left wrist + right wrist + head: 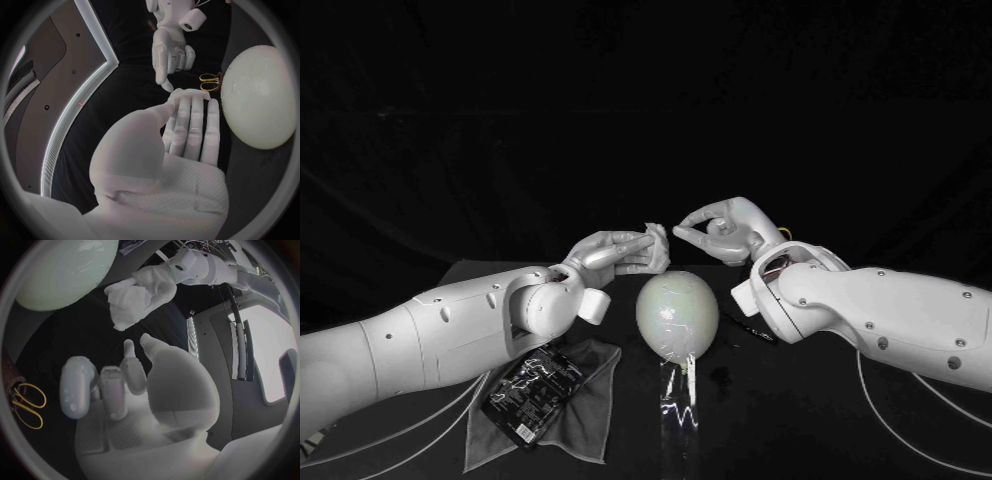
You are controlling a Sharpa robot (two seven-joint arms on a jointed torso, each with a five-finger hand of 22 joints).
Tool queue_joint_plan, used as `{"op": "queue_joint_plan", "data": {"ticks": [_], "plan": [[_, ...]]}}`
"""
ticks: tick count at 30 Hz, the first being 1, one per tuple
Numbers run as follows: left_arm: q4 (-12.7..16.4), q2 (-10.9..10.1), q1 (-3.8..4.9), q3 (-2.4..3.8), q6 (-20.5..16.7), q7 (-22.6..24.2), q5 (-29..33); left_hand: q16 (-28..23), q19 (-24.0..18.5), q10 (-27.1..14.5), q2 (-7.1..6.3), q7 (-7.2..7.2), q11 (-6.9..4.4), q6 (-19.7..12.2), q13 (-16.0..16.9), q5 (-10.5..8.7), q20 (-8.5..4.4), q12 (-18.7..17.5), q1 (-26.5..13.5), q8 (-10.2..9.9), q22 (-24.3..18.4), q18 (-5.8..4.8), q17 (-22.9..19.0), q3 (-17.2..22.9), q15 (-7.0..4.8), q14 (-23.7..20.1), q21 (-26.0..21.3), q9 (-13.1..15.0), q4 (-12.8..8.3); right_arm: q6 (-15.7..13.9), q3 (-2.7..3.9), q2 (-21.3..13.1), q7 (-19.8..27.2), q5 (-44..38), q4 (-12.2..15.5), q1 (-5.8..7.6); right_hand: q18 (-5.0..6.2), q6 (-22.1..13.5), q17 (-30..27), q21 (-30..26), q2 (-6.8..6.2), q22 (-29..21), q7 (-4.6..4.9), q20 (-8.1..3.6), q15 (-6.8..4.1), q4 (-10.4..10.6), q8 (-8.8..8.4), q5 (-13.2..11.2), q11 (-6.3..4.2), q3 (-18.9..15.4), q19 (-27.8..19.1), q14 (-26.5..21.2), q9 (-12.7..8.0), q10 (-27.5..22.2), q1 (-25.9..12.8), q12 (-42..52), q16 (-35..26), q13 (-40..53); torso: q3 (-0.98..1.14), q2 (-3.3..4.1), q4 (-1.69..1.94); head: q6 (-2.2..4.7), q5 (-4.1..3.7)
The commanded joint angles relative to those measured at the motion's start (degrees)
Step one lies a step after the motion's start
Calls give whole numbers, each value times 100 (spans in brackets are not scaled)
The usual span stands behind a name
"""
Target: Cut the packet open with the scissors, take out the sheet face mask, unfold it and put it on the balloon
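1. The black surface [798, 425] carries everything, and the two white arms come in over it from both sides.
2. The balloon [678, 314] is pale and egg-shaped. It lies on the surface between the two arms, nearly in the middle. The hands do not touch it. On the near side of it lies a shiny clear strip [678, 400]; what it is, I cannot tell.
3. A grey cloth [567, 425] is spread on the surface under the left arm.
4. The black packet [538, 385] lies flat on this cloth, and the left arm partly covers it.
5. The left hand [606, 256] is raised beyond the far end of the balloon. Its thumb presses against its fingers, and it holds the sheet face mask.
6. The right hand [723, 230] is raised just beside the left one. It is narrow: most fingers are curled in, and the thumb and one finger reach toward the mask, close together. It holds nothing.
7. The sheet face mask [127, 305] is white and is a bunched, folded piece. It hangs from the left hand above the surface. The right wrist view shows a small gap between it and the right fingertips [129, 346].
8. The scissors [209, 83] have yellow handles and stand in a brown holder near the balloon.
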Motion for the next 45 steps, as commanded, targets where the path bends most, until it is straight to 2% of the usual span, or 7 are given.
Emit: {"op": "queue_joint_plan", "data": {"ticks": [1,8,12,28,35,45], "plan": [[24,13,5,7,-176,-20,18,35,47,57,11,-7,8,-25,7,20,7,23,-2,90,9,57,17,9,-4,25,30,497,-36,197,3,67,-509,-433,56,-7,-1,45,1217,15,-11,1126,10,-5,-45,9,12,25,-4,-41,26,527,-3,30,-55,23,24,408,-2,3,11,5,-23],[43,21,5,7,-229,-56,-5,75,59,75,6,-5,3,-16,8,20,-6,30,-6,94,19,54,42,14,-11,22,51,511,-45,125,2,243,-771,-645,29,-27,8,-5,1189,-33,-91,1112,21,-18,-48,117,-15,25,2,-172,8,521,-35,9,-154,-21,8,376,-7,8,19,2,-29],[50,20,5,8,-234,-68,-15,90,61,80,2,-4,2,-13,9,20,-11,32,-6,96,23,53,51,18,-13,19,58,516,-51,126,2,331,-883,-736,-29,-34,11,-12,1181,-50,-120,1107,22,-18,-46,164,-19,23,5,-232,2,520,-46,-1,-191,-39,3,363,-6,4,11,-9,-23],[69,5,5,8,-213,-91,-29,121,66,92,-2,-4,-1,-6,10,20,-20,37,-4,99,31,50,70,31,-17,11,74,527,-65,113,2,518,-1194,-1037,-230,-71,17,-1,1164,-83,-152,1097,16,-19,-47,224,-9,21,2,-310,-12,516,-53,-19,-222,-74,-7,338,-4,0,6,-23,-4],[77,1,5,8,-194,-94,-35,149,67,107,-7,-4,-4,1,13,20,-27,45,-5,104,38,48,87,44,-21,5,87,538,-76,119,2,560,-1263,-1161,-300,-75,15,50,1174,-73,-136,1100,-3,-23,-57,232,27,25,-13,-327,-5,519,-45,-15,-176,-64,-3,342,-3,0,5,-22,-2],[82,9,5,8,-183,-104,-67,176,65,117,-21,-6,-8,4,16,20,-34,51,-4,108,45,45,103,63,-24,-6,101,552,-96,92,2,610,-1181,-1140,-306,-81,2,167,1218,-12,0,1120,-69,-59,-105,167,122,33,-73,-253,33,532,-35,32,109,9,19,377,-3,0,3,-26,-4]]}}
